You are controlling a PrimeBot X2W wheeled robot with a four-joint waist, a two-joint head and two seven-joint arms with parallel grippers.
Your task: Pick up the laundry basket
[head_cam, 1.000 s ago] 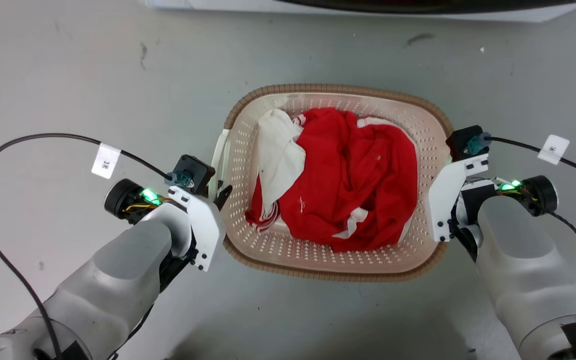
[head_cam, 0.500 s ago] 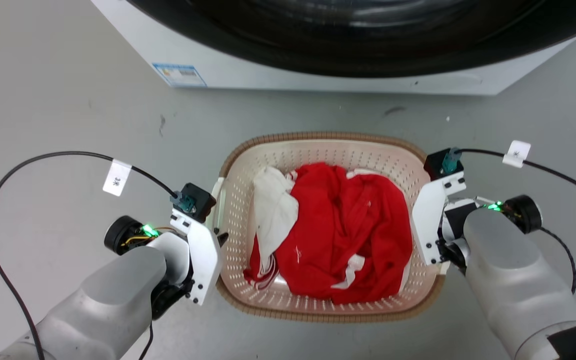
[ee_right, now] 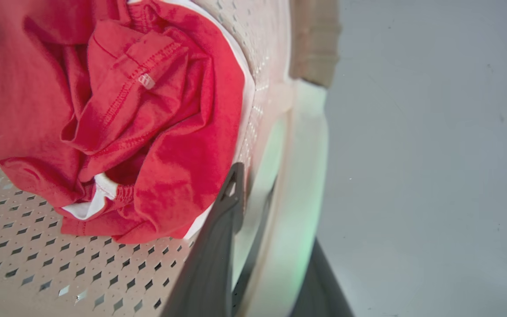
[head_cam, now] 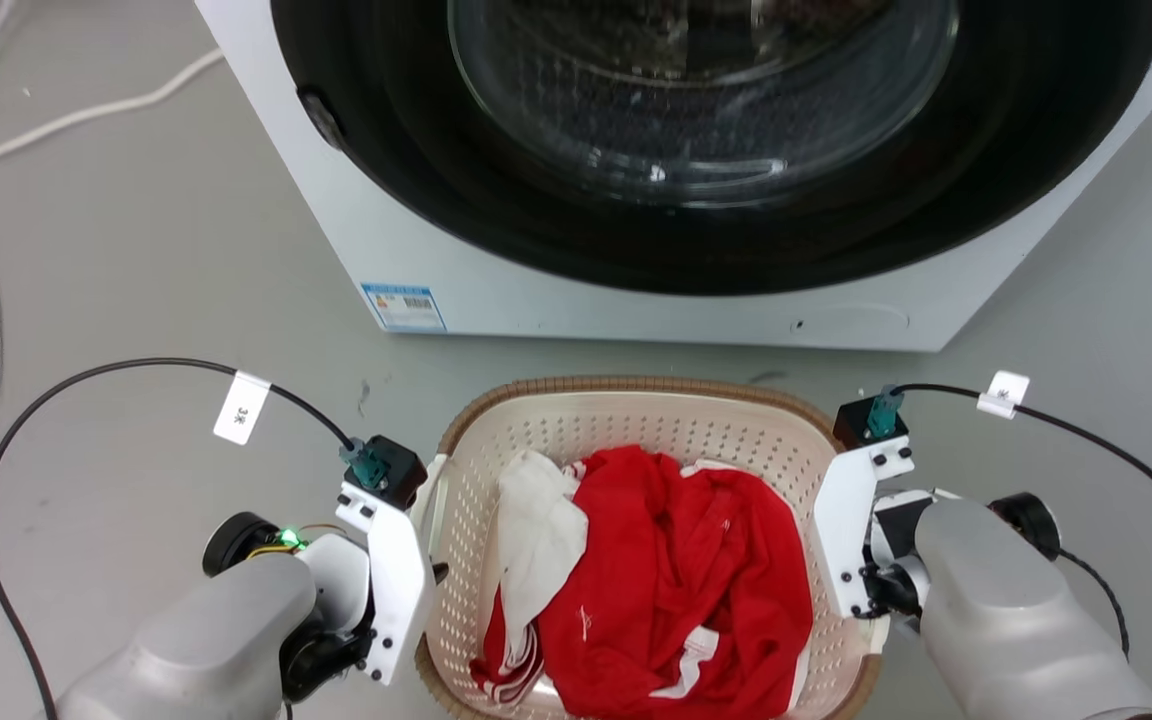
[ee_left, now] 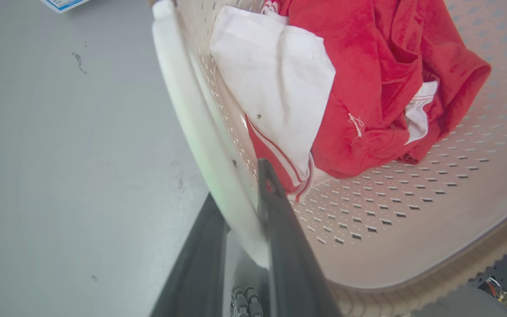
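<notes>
A: Left gripper (head_cam: 434, 577), head view: at the laundry basket's (head_cam: 636, 385) left side, before the washing machine (head_cam: 636, 320).
B: And the left wrist view?
A: Its 2 fingers (ee_left: 288, 246) pinch the basket's white handle (ee_left: 178, 97).
B: Right wrist view?
A: The right gripper (ee_right: 275, 211) clamps the opposite handle (ee_right: 306, 145) between its fingers; red clothes (ee_right: 148, 110) lie inside the basket.

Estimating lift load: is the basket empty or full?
Loaded, partly: bunched red and white clothes lie in the laundry basket; its perforated floor shows beside them.
</notes>
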